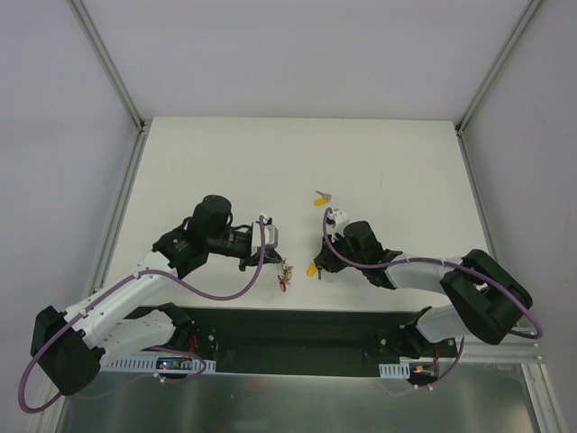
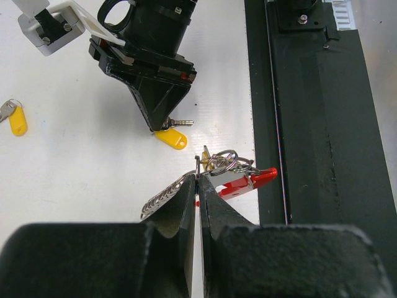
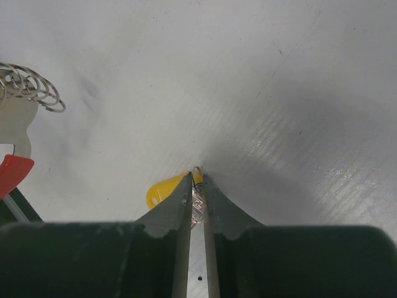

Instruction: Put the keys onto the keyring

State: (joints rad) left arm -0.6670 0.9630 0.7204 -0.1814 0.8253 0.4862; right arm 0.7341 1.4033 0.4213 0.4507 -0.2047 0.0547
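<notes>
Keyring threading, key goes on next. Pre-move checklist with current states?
1. Left end effector shut on the keyring: ok.
2. Right end effector shut on the held key, yellow head sticking out to one side: ok.
3. Held key apart from the keyring, bare table between them in the left wrist view: ok.
4. Split in the metal ring opened for the key: cannot tell.
5. Hole in the held key lined up with the ring: cannot tell.
6. Second key lying loose farther back, away from both end effectors: ok.
</notes>
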